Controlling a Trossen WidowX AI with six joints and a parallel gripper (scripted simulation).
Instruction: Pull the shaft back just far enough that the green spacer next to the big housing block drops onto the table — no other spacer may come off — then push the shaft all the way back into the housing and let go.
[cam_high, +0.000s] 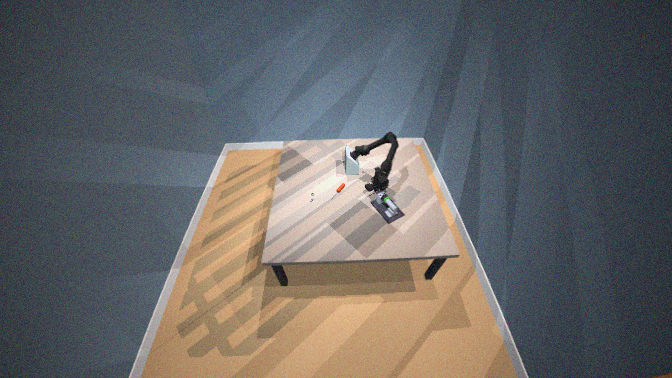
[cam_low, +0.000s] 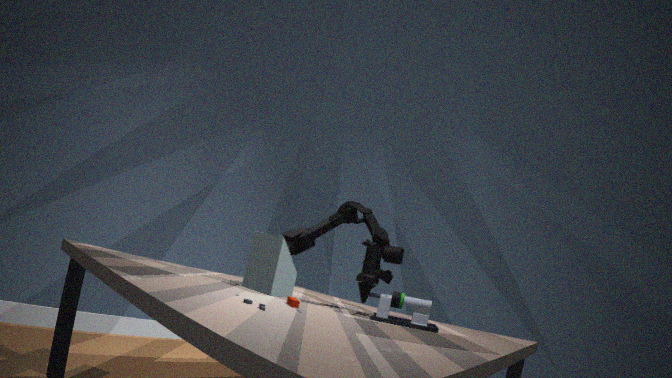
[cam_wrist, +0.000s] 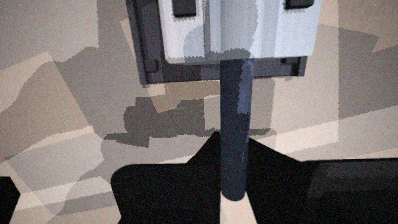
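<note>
- My jaws are clenched on the free end of the shaft (cam_low: 374, 295) (cam_wrist: 235, 120), outside the white support (cam_low: 384, 306) (cam_wrist: 295, 40).
- Its long axis runs from me through that support toward the housing block (cam_low: 419, 304) (cam_high: 391, 205), at the far side.
- The green spacer (cam_low: 402, 300) (cam_high: 386, 199) sits up beside the housing; I judge a short, straight pull away from it comes next.

A black claw (cam_low: 364, 296) grips a dark shaft's end; a green spacer (cam_low: 402, 300) sits beside the white housing (cam_low: 418, 305) above the worktop (cam_low: 320, 350).
</note>
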